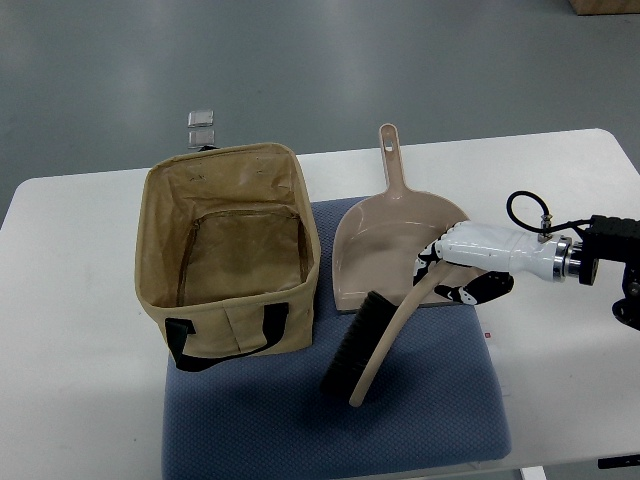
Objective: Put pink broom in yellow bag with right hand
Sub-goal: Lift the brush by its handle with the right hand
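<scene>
I see the right hand (447, 268) curled around the broom's handle over the dustpan (380, 245). Broom (370, 345) lies on the blue mat (330, 420), at four o'clock from the open tan bag (230, 250).

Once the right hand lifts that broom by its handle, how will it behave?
The broom is probably light and stiff, its curved handle looking like moulded plastic. The dark bristle head sits far from the right hand, so it may droop or swing. The smooth handle could slip in the fingers.
</scene>
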